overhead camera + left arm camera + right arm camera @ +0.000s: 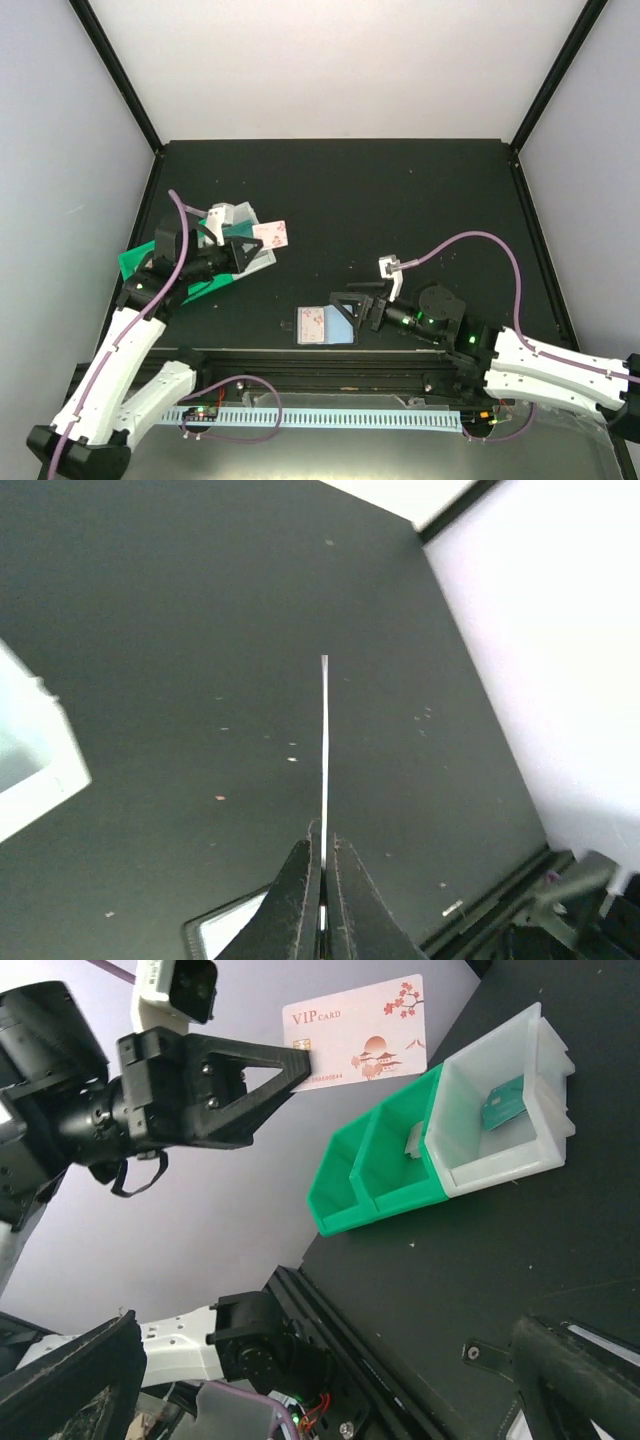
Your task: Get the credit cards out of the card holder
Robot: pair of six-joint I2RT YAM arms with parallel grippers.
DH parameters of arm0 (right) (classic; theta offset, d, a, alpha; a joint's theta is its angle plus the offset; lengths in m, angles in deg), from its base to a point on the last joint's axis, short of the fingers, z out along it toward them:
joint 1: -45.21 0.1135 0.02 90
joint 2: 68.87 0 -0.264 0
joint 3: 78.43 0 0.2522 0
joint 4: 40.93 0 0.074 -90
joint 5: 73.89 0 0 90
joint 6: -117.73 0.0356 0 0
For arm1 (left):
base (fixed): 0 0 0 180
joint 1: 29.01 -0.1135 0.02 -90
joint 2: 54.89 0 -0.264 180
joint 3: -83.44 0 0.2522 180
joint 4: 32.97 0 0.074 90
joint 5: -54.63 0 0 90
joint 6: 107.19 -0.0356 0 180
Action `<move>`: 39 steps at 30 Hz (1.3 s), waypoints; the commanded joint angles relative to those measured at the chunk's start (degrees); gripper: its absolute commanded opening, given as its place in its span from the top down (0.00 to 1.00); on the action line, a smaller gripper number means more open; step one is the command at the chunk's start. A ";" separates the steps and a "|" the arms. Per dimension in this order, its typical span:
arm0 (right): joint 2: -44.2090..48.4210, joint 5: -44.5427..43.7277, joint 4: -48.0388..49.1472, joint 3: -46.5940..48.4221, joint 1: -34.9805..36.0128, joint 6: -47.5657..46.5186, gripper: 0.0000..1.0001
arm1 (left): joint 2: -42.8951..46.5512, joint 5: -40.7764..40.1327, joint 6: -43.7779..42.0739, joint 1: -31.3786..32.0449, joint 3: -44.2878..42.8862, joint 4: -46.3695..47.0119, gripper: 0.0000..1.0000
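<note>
- The card holder (328, 325) lies open and flat on the bench (420, 200), near the front edge and just beside the right claw (352, 308).
- The left claw (303, 1060) is closed on the short edge of a VIP card (357, 1033) printed with pink blossom. It holds the card in the air above the compartment tray (380, 1175), well apart from the holder.
- The left wrist view shows that card edge-on, a thin line pinched between the two fingers.
- A teal card (504, 1106) lies in the clear end compartment of the tray. I judge that one to be out and put away.
- Something small sits in the neighbouring green compartment, but I cannot tell what it is.
- A blossom-printed card (313, 324) shows on the left panel of the holder. Whether it is tucked in or only lying there cannot be told. The pale blue right panel looks bare.
- The right claw is spread wide and grips nothing.
- By my reckoning the task is well along: one card is stowed and one is in transit. At least the one at the holder is left to pull.
</note>
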 commanded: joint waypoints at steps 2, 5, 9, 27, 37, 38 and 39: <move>3.63 -1.78 -5.85 -0.72 -0.02 -3.96 0.00 | -2.65 6.76 -6.18 -10.55 -4.48 -8.03 0.98; 5.13 -2.23 -8.23 -0.28 -0.02 -5.25 0.00 | -6.06 5.71 -10.03 -15.97 -7.02 -12.56 0.98; 7.73 -2.66 -9.43 -0.68 -0.03 -6.13 0.00 | -8.53 9.62 -13.30 -25.70 -8.38 -14.52 0.99; 12.11 -0.28 -16.95 0.60 -0.06 -7.67 0.00 | -17.80 8.89 -12.00 -48.72 -10.60 -14.77 0.98; 11.22 1.42 -21.50 4.68 -0.05 -11.26 0.00 | -24.56 -0.33 -15.67 -51.49 -10.88 -16.13 0.98; 10.92 1.42 -22.05 5.17 -0.02 -11.80 0.00 | -25.55 0.08 -15.53 -51.49 -10.78 -16.24 0.98; 10.55 1.27 -22.68 5.72 -0.01 -12.60 0.00 | -26.36 1.31 -15.78 -51.55 -10.53 -16.05 0.98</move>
